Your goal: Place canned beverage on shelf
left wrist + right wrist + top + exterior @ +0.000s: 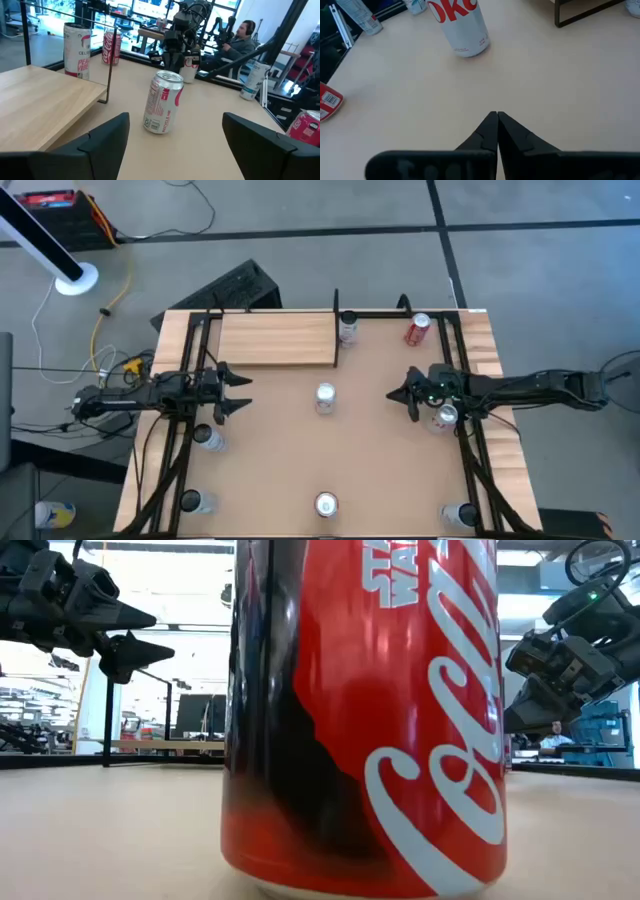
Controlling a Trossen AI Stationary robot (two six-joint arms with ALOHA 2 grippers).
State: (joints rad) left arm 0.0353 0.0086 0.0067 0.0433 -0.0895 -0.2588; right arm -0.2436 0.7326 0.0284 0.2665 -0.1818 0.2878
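A silver can [325,397] stands upright near the middle of the table [380,470], apart from the shelf [276,340], which lies along the far edge toward the left corner. The left gripper [236,391] hangs well left of the can, its fingers [102,142] spread wide, holding nothing and facing the can. The right gripper [400,396] hangs on the can's other side, near the right edge, its fingers pressed together and empty. A red can [417,329] stands near the far right corner.
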